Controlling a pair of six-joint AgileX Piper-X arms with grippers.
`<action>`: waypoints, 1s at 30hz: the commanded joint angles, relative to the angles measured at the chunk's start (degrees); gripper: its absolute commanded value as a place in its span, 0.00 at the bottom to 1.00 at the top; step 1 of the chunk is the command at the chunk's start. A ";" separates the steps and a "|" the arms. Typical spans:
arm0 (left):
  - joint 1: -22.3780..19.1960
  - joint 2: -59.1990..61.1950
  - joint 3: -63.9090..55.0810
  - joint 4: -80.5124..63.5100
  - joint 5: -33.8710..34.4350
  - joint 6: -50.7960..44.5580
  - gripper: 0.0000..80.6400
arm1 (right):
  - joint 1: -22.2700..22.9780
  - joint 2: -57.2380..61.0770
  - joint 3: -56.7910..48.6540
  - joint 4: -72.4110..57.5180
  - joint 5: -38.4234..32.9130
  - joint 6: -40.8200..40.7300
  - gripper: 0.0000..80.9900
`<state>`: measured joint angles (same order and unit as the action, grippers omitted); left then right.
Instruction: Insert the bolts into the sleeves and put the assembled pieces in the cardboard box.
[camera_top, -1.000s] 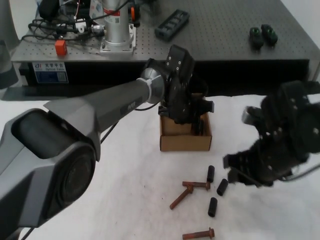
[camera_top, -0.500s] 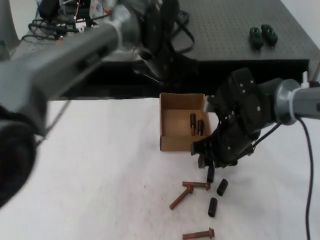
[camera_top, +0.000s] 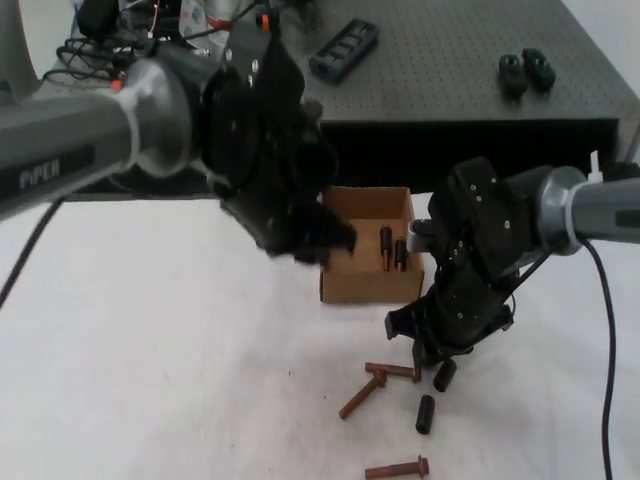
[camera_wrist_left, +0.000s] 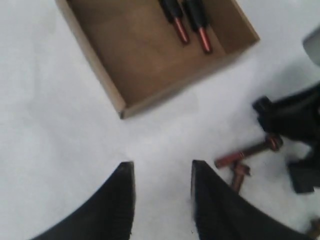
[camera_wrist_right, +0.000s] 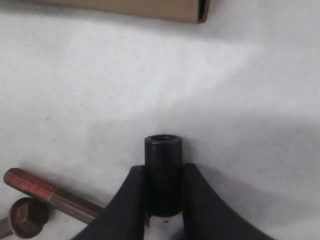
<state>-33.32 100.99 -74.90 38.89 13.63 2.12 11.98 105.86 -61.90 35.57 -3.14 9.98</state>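
Near the cardboard box (camera_wrist_left: 92, 65), a black sleeve (camera_wrist_right: 163, 155) is gripped by the right jaws; the left jaws are held open.

The left hand (camera_top: 318, 238) has gone away from above the brown cardboard box (camera_top: 368, 284) and now hangs beside its left wall. The right hand (camera_top: 425, 345) has come down before the box and now clasps a black cylindrical sleeve (camera_wrist_right: 163, 160).

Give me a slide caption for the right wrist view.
Right gripper shut on a black sleeve, white cloth beneath, two reddish bolts nearby, cardboard box edge beyond.
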 joint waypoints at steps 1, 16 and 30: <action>-0.84 -0.67 0.42 0.46 1.76 3.17 0.35 | -0.07 0.24 -0.71 0.21 0.02 -2.30 0.03; -8.80 8.56 -0.43 -2.53 -0.54 15.58 0.35 | -8.81 -26.82 9.53 4.47 -4.28 -4.89 0.03; -8.85 18.17 -10.25 5.02 -3.24 16.57 0.35 | -11.98 -47.16 19.01 9.09 -4.28 -4.89 0.03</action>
<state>-41.97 117.69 -83.35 41.25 11.17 18.11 0.30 61.12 -42.86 44.03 -6.95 5.77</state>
